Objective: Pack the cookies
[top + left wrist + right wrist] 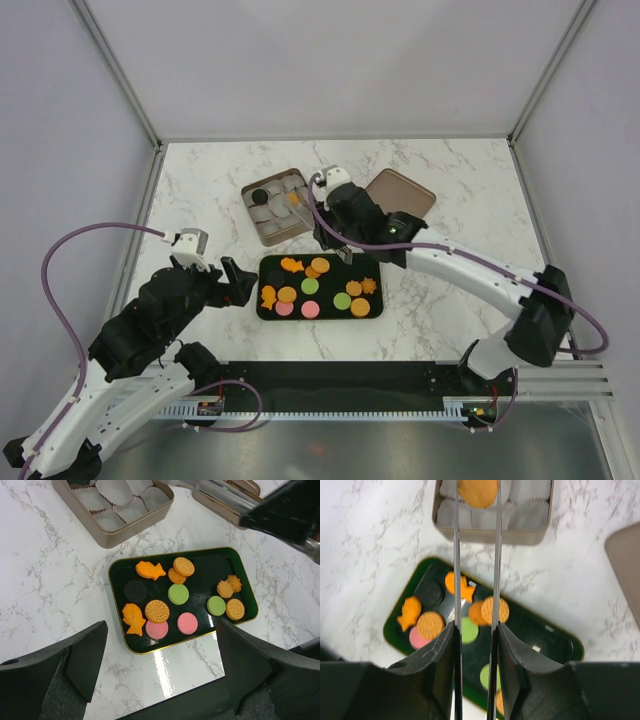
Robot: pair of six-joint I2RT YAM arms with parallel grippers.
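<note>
One orange cookie (pixel 477 491) is hanging pinched in the right tool (pixel 476 502), directly above the tin (pixel 490 536).
My left tool (pixel 232 283) is idling agape.

You are in a robotics lab cell: plain panels (pixel 330 60) on aluminium framing (pixel 113 65) enclose the marble-patterned counter (pixel 460 190), with two robot arms (pixel 470 268) bolted to a rail (pixel 585 378).

cookies (pixel 178 594) in tray (pixel 200 586): 13 | tray: 1 | tin (pixel 131 534): 1 | lid (pixel 400 192): 1
</note>
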